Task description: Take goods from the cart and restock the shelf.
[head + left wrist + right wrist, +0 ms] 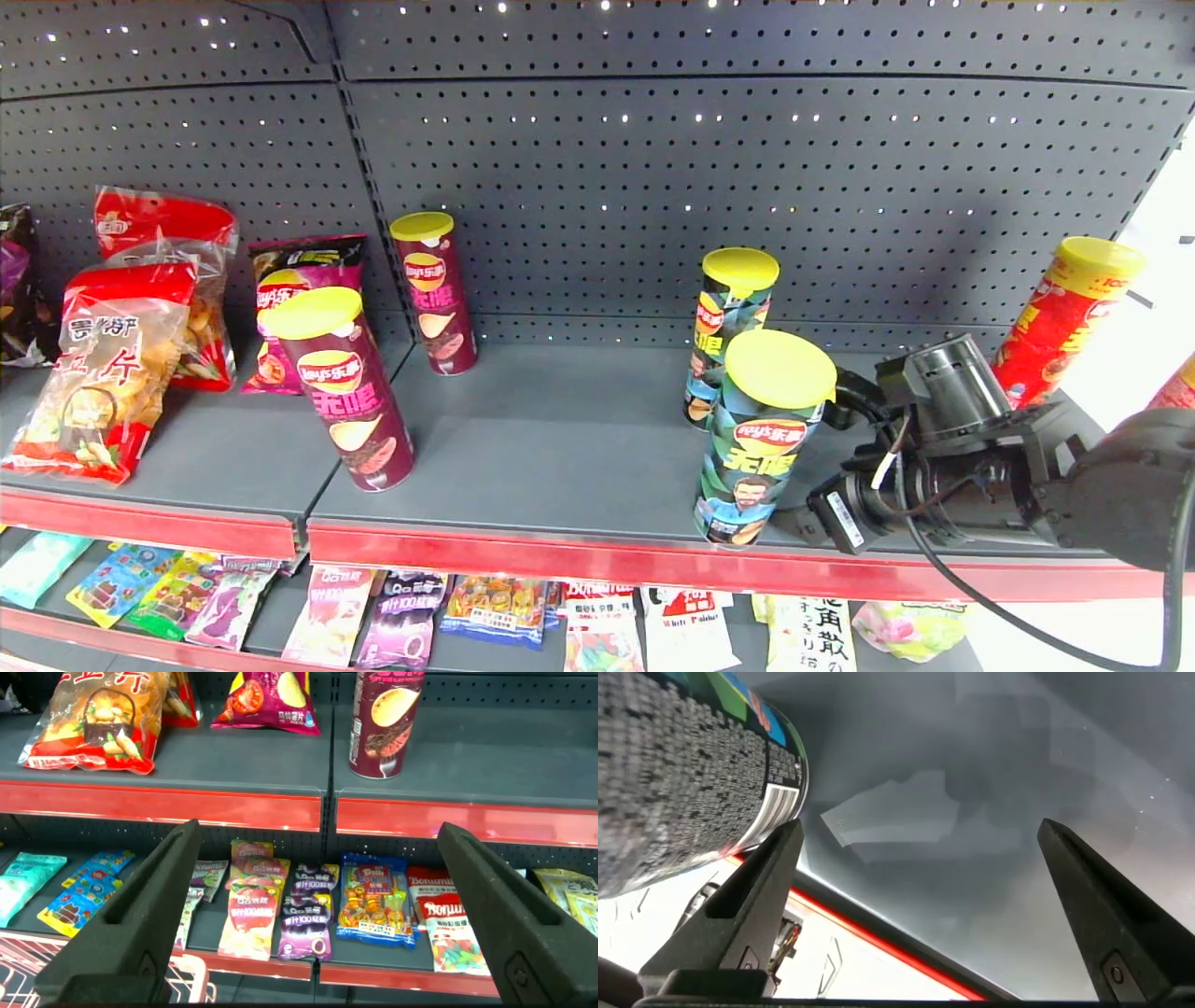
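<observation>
A green chip can with a yellow lid (761, 439) stands upright at the front edge of the grey shelf (560, 439). My right arm (943, 457) lies just to its right at the same height. In the right wrist view the right gripper (920, 835) is open, with nothing between its fingers; the green can (691, 775) sits beside one finger (752, 896), outside the gap. My left gripper (320, 829) is open and holds nothing, facing the shelf's red front lip (234, 807) and the lower tier of snack bags.
A second green can (728, 327) stands behind the first. Two maroon cans (341, 392) (434, 291) stand left of the middle, and a red can (1064, 322) leans at the far right. Snack bags (103, 373) fill the left section. Bare shelf lies between the maroon and green cans.
</observation>
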You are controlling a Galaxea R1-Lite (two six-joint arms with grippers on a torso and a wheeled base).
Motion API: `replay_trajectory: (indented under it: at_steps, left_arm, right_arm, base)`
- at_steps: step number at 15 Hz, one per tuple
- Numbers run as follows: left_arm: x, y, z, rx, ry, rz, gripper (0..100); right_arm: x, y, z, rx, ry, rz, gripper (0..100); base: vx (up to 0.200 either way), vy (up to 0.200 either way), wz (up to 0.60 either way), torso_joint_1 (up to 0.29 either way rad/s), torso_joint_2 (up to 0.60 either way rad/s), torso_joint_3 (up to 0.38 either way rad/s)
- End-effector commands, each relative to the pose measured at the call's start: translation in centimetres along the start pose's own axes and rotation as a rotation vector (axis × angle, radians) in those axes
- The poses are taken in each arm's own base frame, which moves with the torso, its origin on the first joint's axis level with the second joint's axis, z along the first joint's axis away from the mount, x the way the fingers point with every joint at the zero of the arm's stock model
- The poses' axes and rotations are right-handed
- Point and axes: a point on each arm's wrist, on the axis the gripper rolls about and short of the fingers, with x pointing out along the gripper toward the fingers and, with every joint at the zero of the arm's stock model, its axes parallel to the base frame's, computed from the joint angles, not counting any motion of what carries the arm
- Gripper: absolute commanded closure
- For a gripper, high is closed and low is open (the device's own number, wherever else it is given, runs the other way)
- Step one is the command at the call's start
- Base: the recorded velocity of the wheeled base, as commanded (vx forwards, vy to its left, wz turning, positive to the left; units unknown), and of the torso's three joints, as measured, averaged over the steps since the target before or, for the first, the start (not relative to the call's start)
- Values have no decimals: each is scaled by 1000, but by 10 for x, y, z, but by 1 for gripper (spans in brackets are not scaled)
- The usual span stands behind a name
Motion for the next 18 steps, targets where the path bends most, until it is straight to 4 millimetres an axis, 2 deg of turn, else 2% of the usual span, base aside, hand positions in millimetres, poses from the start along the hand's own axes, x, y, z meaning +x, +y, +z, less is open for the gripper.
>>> replay_trajectory:
  at_steps: [1, 18]
  left_arm:
    - [0, 0, 0, 0, -1, 0, 0]
    - [0, 0, 0, 0, -1, 0, 0]
  right_arm:
    - [0, 2, 1, -7, -2, 5, 0]
    - [3, 7, 3, -19, -2, 12, 0]
  base:
    - [0, 0, 0, 0, 0, 0]
    - [0, 0, 0, 0, 0, 0]
